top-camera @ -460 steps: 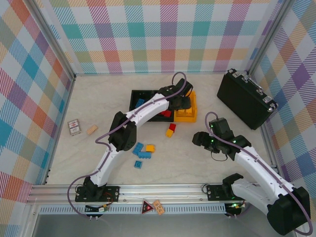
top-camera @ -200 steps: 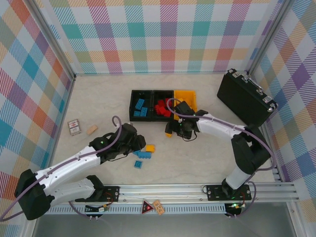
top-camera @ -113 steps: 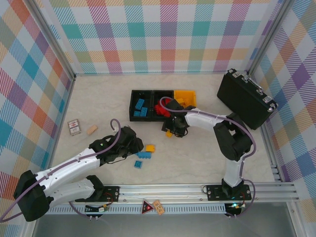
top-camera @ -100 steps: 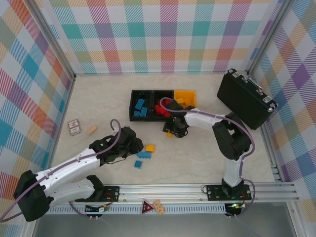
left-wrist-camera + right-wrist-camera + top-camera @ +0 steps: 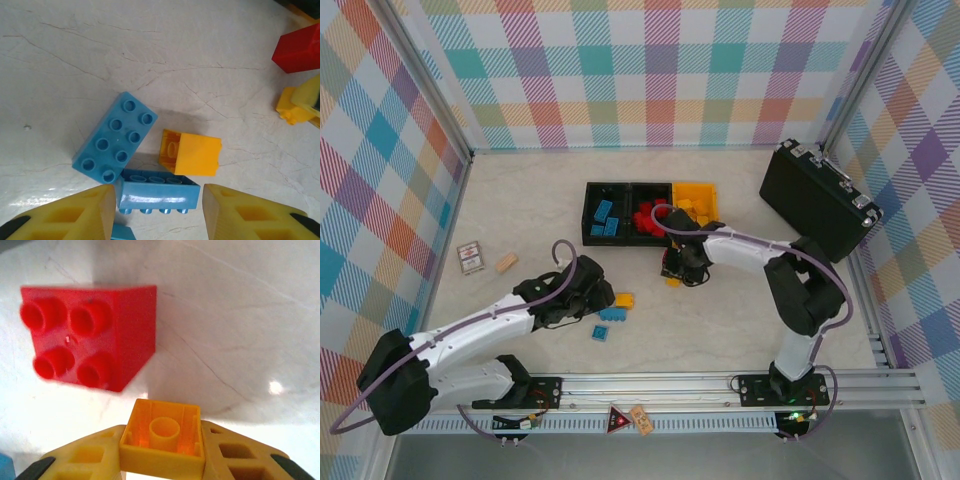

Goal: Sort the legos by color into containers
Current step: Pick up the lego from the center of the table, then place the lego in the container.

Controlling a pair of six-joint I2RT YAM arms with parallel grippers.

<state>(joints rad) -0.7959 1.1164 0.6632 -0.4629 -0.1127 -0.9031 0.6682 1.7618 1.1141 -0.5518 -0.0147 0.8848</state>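
**Right claw [image 5: 161, 465] clamps a yellow lego [image 5: 162, 432]**

We see it just on the near side of the containers [image 5: 632, 185], beside a red lego [image 5: 87, 335] on the worktop [image 5: 240, 315]. Farther out from the containers, our left claw [image 5: 159, 202] hovers part open above a blue lego [image 5: 157, 191] lying on its side, holding nothing.

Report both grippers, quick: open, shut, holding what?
Left gripper: part open, holding nothing.
Right gripper: shut on a yellow lego.
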